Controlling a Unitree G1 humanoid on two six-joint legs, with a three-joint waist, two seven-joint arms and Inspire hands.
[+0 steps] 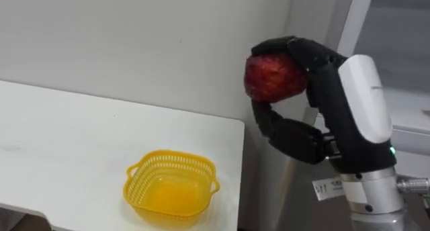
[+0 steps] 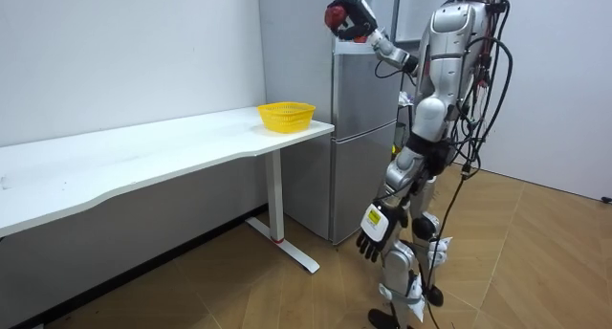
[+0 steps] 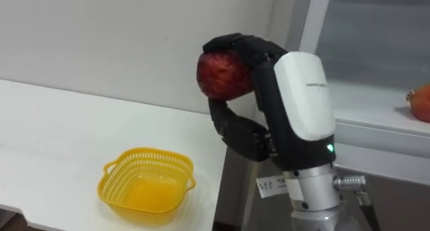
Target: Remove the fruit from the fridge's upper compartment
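Observation:
My right hand (image 1: 328,90) is raised and shut on a round red fruit (image 1: 274,76), fingers curled over its top and thumb under it. The fruit hangs in the air beyond the white table's (image 1: 67,144) right end, higher than and to the right of the yellow plastic basket (image 1: 136,172), which stands empty near the table's corner. In the room view the red fruit (image 2: 335,16) is held high in front of the grey fridge's (image 2: 363,128) upper part. My left hand (image 2: 373,229) hangs at my side with relaxed fingers, holding nothing.
The open upper fridge compartment is at the right, with a white shelf (image 3: 376,120) carrying another reddish fruit (image 3: 420,102) at its far right. A plain white wall runs behind the table. I stand on a wooden floor facing the fridge, the table to my left.

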